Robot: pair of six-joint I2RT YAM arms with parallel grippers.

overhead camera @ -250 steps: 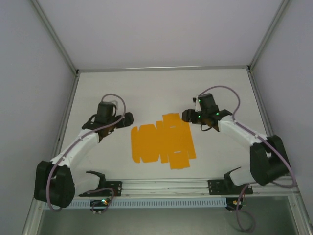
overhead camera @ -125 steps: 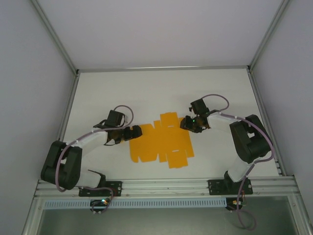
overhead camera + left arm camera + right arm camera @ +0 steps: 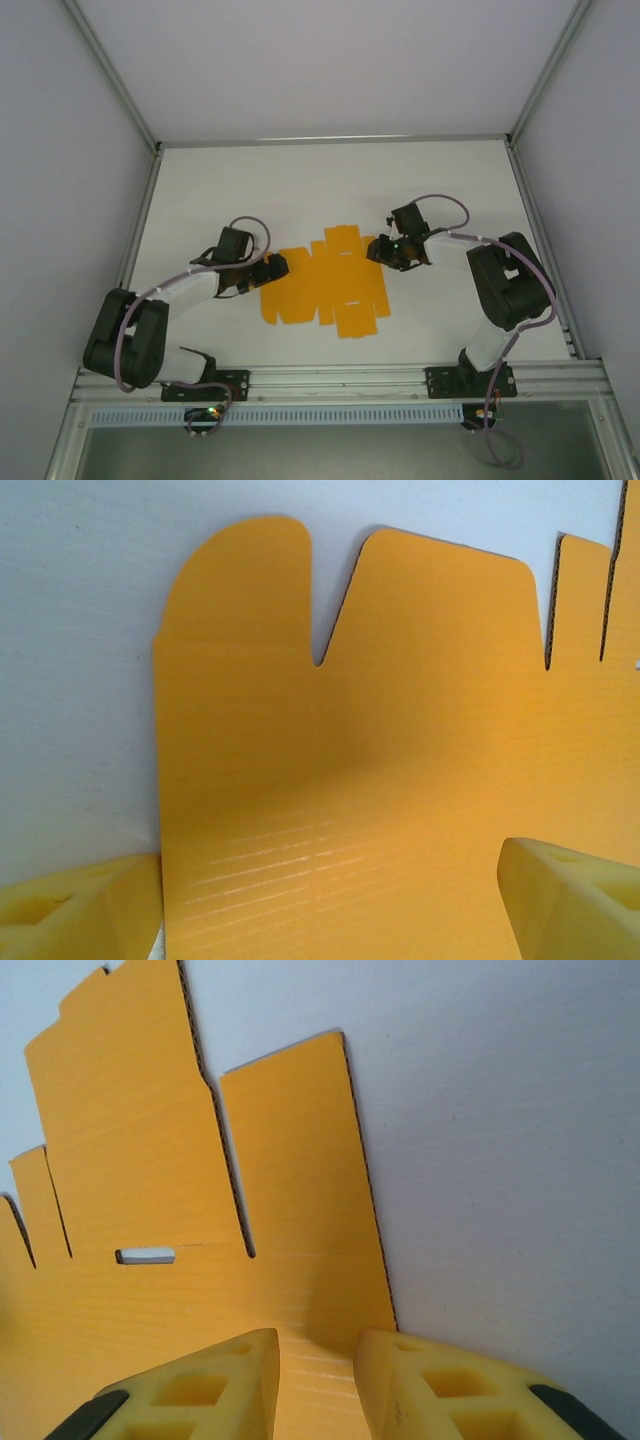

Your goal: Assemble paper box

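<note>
- While working the first folds, treat paper box (image 3: 325, 285) as a loose flat sheet: die-cut, unfolded, flat on the table (image 3: 300, 180) mid-way between the arms.
- left gripper (image 3: 274, 268): at the sheet's left edge, spread wide. In the wrist view, fingers (image 3: 70, 910) straddle the end panel below the two rounded flaps (image 3: 240, 580). Nothing pinched.
- right gripper (image 3: 377, 250): at the sheet's far-right side, drawn nearly together with a narrow slit left and card visible under the slit. Cannot tell whether pinching card or only hovering over it.
- Likely step: getting first purchase on opposite edges, ahead of lifting the side panels.
- Slide one fingertip under the edge rather than pressing on top. Thin card on a smooth table, so prone to skidding.
- Hold down with one side while lifting with the other; otherwise expect rotation of the whole sheet.
- Bend only along the score lines, never mid-panel.
- Keep clear of the slot (image 3: 145, 1255) and the narrow tabs beside it, probably needed for locking later.
</note>
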